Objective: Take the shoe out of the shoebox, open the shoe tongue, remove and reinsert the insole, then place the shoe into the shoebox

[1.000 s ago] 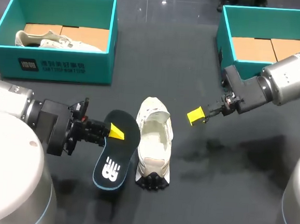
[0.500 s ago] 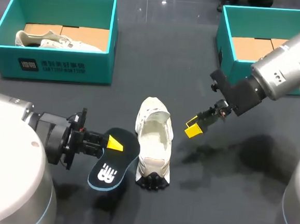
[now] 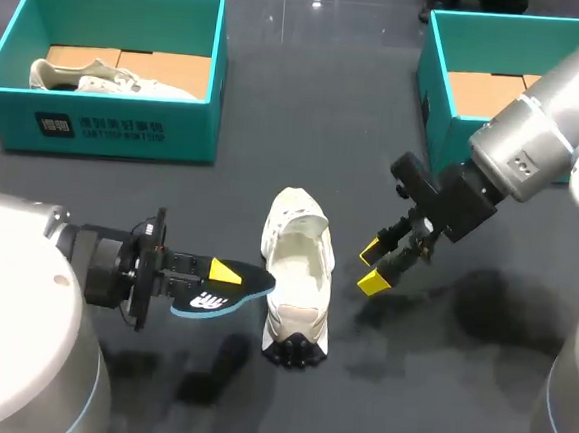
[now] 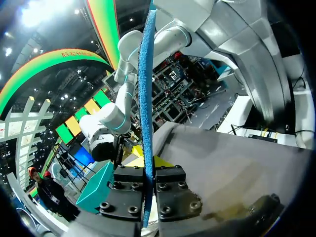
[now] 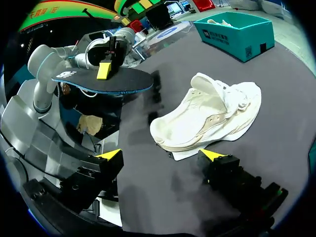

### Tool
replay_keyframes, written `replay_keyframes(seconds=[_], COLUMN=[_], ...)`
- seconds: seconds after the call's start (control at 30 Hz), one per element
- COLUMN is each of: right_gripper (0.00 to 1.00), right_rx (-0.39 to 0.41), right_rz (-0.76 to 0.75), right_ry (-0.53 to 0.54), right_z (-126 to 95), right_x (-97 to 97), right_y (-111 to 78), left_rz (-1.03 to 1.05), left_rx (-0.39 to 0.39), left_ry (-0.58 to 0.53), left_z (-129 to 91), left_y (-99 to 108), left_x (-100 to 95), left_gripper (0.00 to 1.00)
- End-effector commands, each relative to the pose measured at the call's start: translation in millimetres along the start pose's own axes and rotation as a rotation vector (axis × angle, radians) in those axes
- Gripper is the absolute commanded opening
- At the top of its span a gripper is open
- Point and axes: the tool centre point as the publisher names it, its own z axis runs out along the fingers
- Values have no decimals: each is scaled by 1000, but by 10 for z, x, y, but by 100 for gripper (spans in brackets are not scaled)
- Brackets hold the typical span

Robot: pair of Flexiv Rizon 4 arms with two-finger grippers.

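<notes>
Just left of centre in the lower half of the head view, found the insole (image 3: 246, 290) clamped in the left gripper (image 3: 223, 275) with its printed face up. Saw its free end held clear of the white shoe (image 3: 296, 267). Found the shoe lying on the dark table (image 3: 277, 115) at lower centre, opening upward, tongue folded back toward the top of the frame. Noted the right gripper (image 3: 372, 266) just right of the shoe, spread wide, holding nothing and apart from it.

Got from the left wrist view what the head view hid: the insole (image 4: 146, 98) as a thin blue edge rising straight out of the left gripper (image 4: 146, 200), both finger blocks pressed against it. Got from the right wrist view the shoe (image 5: 212, 116) lying just ahead of the parted right gripper (image 5: 162, 157). Beyond the shoe, saw the insole (image 5: 106, 83) held level above the table by the left gripper (image 5: 103, 71).

Traced the left arm (image 3: 95, 266) in from the lower left, wrist level and pointing right. Traced the right arm (image 3: 537, 136) in from the upper right, sloping down toward centre.

Farther out, noted a teal shoebox (image 3: 96, 126) at upper left holding a second shoe (image 3: 110, 80), and another shoebox (image 3: 434, 98) at upper right.
</notes>
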Motion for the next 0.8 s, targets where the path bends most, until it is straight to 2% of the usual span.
replay_keyframes(seconds=[0.03,0.13,0.17,0.53,0.57,0.6,0.8], right_gripper=[100,100,100,100,100,100,100], right_rx=[-15,15,46,46,46,71,95], right_rz=[-46,-49,-56,-56,-56,-69,-157], right_ry=[-86,-185,-177,-177,-177,-208,-287], right_z=[44,162,221,221,221,245,296], right_x=[76,74,64,64,64,65,-131], right_y=[-120,-198,-225,-225,-225,-216,-241], left_rz=[-35,-115,-115,-115,-131,-138,-162], left_rx=[17,29,29,29,48,55,84], left_ry=[-7,-5,-5,-5,-8,-9,-34], left_z=[175,260,260,260,270,268,257], left_y=[124,159,159,159,182,208,253], left_x=[-43,-59,-59,-59,-40,-23,19], left_gripper=[0,0,0,0,0,0,0])
